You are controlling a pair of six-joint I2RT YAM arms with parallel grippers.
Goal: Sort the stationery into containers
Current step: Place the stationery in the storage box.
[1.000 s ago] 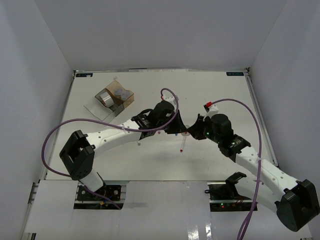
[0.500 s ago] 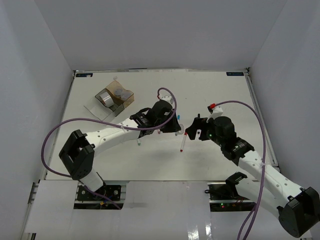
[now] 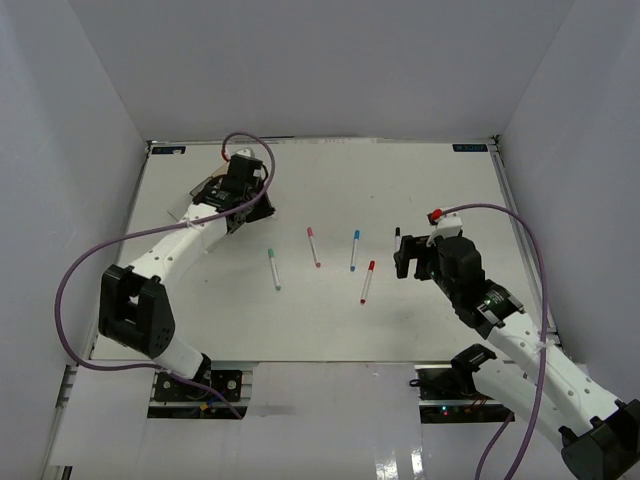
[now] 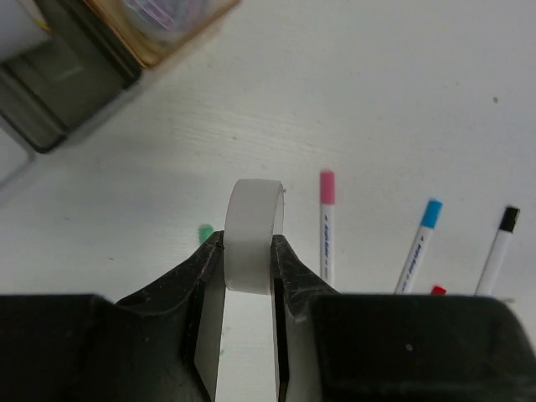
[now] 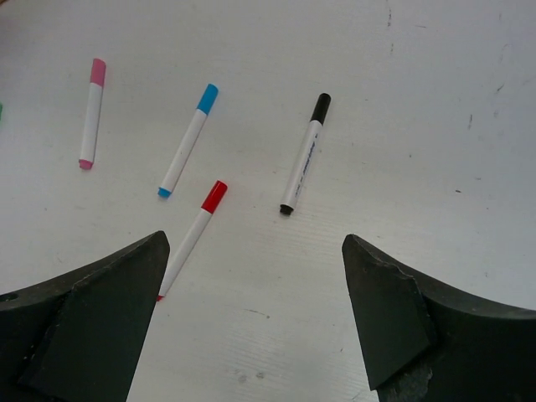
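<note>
Left wrist camera: the left gripper [image 4: 248,247] pinches a small clear tape roll [image 4: 255,205] on edge between narrowly parted fingers, above the white table [image 4: 377,100] and near the containers [image 4: 75,79]. In that cluster, an amber box [image 4: 180,38] holds a blurred round tub [image 4: 155,10]; what is in the darker compartment beside it cannot be made out. Across the table, the right gripper [image 5: 255,247] hangs with jaws spread wide, gripping nothing. The red marker [image 5: 193,230] runs under one finger and the black marker [image 5: 306,151] lies just ahead. The blue marker [image 5: 188,141], pink marker [image 5: 91,113] and green marker [image 3: 273,268] lie apart in a loose row, all outside the boxes.
</note>
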